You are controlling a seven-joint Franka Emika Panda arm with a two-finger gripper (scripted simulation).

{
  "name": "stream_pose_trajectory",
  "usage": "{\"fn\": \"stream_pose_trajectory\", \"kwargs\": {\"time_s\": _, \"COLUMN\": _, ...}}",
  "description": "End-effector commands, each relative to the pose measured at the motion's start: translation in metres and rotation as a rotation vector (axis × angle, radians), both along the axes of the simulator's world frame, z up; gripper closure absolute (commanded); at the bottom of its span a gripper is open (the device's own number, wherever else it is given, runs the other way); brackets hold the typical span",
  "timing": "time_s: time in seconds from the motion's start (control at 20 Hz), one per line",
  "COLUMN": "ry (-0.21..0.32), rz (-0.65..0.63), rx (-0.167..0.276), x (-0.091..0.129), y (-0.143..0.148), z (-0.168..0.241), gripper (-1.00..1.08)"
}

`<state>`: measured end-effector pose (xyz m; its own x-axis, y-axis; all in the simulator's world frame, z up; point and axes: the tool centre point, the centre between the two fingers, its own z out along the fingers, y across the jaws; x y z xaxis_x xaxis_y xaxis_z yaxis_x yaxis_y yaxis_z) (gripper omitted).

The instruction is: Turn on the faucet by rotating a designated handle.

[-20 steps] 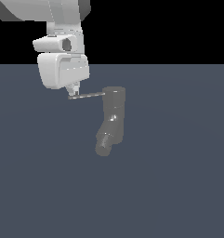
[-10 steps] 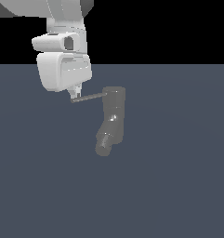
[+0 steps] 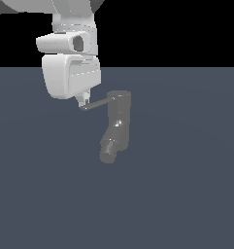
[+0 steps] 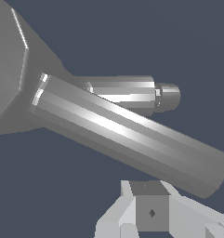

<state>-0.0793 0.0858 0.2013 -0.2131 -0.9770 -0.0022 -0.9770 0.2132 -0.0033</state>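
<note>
The dark grey faucet [image 3: 119, 124] stands upright in the exterior view, its angled spout [image 3: 108, 151] pointing down toward the exterior view's left. The thin handle [image 3: 96, 104] sticks out from the top cap toward the exterior view's left. My gripper [image 3: 81, 102] hangs from the white hand above, its tips at the handle's free end and seemingly touching it. In the wrist view the handle [image 4: 127, 132] runs as a thick bright rod just past my gripper [image 4: 150, 213]. The fingers are together, with nothing between them. The faucet body [image 4: 9, 60] fills one corner, with the spout [image 4: 132, 93] behind the rod.
The faucet stands on a plain dark blue-grey floor [image 3: 186, 194] that stretches in every direction. The white arm link [image 3: 72, 44] rises above the hand into the black background.
The hand has shifted slightly toward the exterior view's right and a little lower. The handle's free end has swung a small way with it. The faucet body has stayed put.
</note>
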Motion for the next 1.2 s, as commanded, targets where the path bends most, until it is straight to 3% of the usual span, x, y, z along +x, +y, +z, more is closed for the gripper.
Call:
{"fn": "stream_pose_trajectory", "kwargs": {"time_s": 0.0, "ry": 0.003, "rz": 0.001, "rx": -0.002, "x": -0.008, "y": -0.004, "z": 0.0, "gripper": 1.08}}
{"fn": "stream_pose_trajectory", "kwargs": {"time_s": 0.5, "ry": 0.004, "rz": 0.004, "rx": -0.001, "x": -0.035, "y": -0.02, "z": 0.0, "gripper": 1.08}}
{"fn": "stream_pose_trajectory", "kwargs": {"time_s": 0.6, "ry": 0.002, "rz": 0.006, "rx": 0.0, "x": -0.031, "y": -0.017, "z": 0.0, "gripper": 1.08}}
{"fn": "stream_pose_trajectory", "kwargs": {"time_s": 1.15, "ry": 0.003, "rz": 0.005, "rx": -0.001, "x": -0.043, "y": -0.069, "z": 0.0, "gripper": 1.08}}
